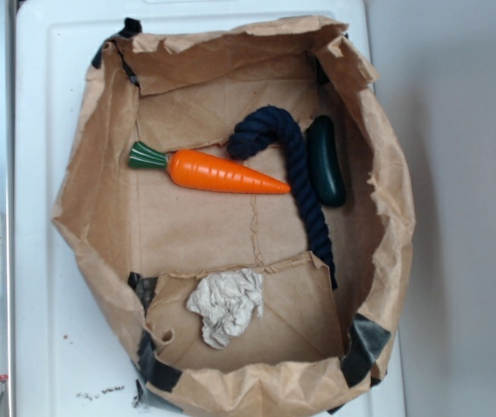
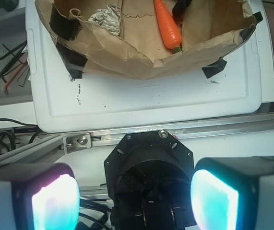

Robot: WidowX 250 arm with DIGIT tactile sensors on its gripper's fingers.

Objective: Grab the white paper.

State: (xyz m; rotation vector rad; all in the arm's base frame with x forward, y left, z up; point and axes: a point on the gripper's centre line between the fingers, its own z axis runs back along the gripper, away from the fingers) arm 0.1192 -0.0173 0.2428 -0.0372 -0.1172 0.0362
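Observation:
The white paper [image 1: 227, 305] is a crumpled off-white wad lying on the floor of the brown paper bag [image 1: 386, 200], near its front wall. In the wrist view the white paper [image 2: 105, 17] shows at the top left, inside the bag [image 2: 141, 60]. My gripper [image 2: 134, 201] is open, its two glowing pads [image 2: 55, 203] wide apart with nothing between them. It hangs well outside the bag, over the robot's black base [image 2: 148, 179]. The gripper does not show in the exterior view.
Inside the bag lie an orange carrot [image 1: 221, 172], a dark blue rope [image 1: 295, 165] and a dark green cucumber [image 1: 326, 161]. The bag sits on a white lid [image 2: 151, 100]. An aluminium rail [image 2: 127, 139] runs along it. Hex keys [image 2: 9, 62] lie at the left.

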